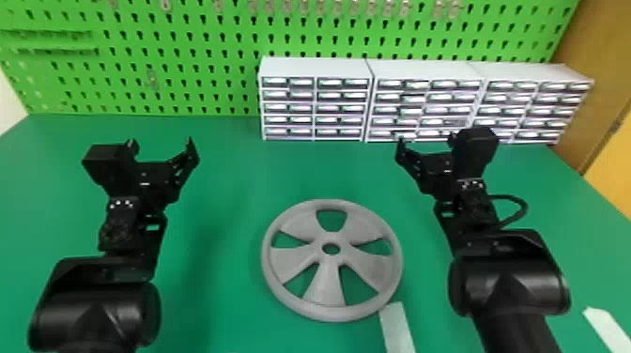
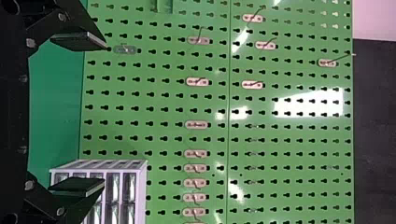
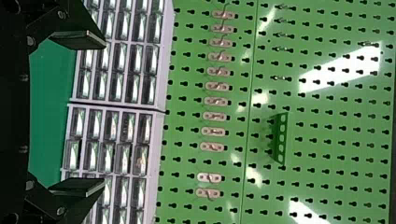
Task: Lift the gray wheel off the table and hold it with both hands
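Gray wheel [image 1: 327, 281]: one, round, five broad spokes about a central hole; lies flat on the green table [image 1: 234, 164], between the two arms and nearer the robot than either gripper.

Left gripper [image 1: 161, 141]: black; held to the left of the wheel and farther forward, well apart from it. Its two flat fingers stand wide open, as the left wrist view also shows.

Right gripper [image 1: 426, 140]: black; held to the right of the wheel and farther forward, likewise well apart. Fingers spread wide; the right wrist view agrees.

Pale strip [image 1: 398, 328]: one, on the table, at the wheel's near right edge, running toward the robot.

White strip [image 1: 605, 328]: one, well to the right of the wheel, beyond the right arm.

Drawer cabinets [image 1: 314, 68]: three, white, clear-fronted drawers, side by side; behind the wheel and on toward the right.

Green pegboard [image 1: 188, 94]: upright, behind the wheel and the cabinets; fitted with a row of small hooks [image 2: 197, 124] and a green bracket [image 3: 281, 137].
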Controlling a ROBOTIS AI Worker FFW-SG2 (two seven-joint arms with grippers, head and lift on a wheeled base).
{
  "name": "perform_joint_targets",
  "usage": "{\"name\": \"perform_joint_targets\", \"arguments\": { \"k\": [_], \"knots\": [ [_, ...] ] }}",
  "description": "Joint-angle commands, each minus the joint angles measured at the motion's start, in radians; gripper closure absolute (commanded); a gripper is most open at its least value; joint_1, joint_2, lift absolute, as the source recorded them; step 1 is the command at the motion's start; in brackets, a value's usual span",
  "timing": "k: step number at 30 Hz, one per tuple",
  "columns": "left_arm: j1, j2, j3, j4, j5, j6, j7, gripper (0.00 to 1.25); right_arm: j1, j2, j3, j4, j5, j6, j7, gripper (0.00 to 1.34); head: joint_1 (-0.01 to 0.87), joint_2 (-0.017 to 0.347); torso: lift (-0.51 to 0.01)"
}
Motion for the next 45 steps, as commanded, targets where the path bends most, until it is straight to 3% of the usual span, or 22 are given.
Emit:
{"name": "perform_joint_targets", "arguments": {
  "k": [1,28,37,45],
  "knots": [
    [0.003,0.0,-0.001,0.0,0.001,0.0,0.0,0.24,0.0,0.001,0.003,0.0,-0.001,0.0,0.0,0.25,0.711,0.015,-0.098],
    [0.004,0.0,-0.001,-0.002,0.005,0.0,0.0,0.24,-0.003,0.001,-0.009,-0.001,-0.009,0.032,0.0,0.25,0.711,0.015,-0.098],
    [0.007,0.0,-0.001,-0.002,0.01,0.0,0.0,0.24,-0.024,0.0,-0.026,-0.104,-0.011,0.315,0.0,0.25,0.711,0.015,-0.098],
    [0.007,0.0,-0.003,-0.002,0.011,0.0,0.001,0.24,-0.077,-0.018,-0.022,-0.205,0.0,0.623,0.0,0.24,0.711,0.015,-0.098]
  ]
}}
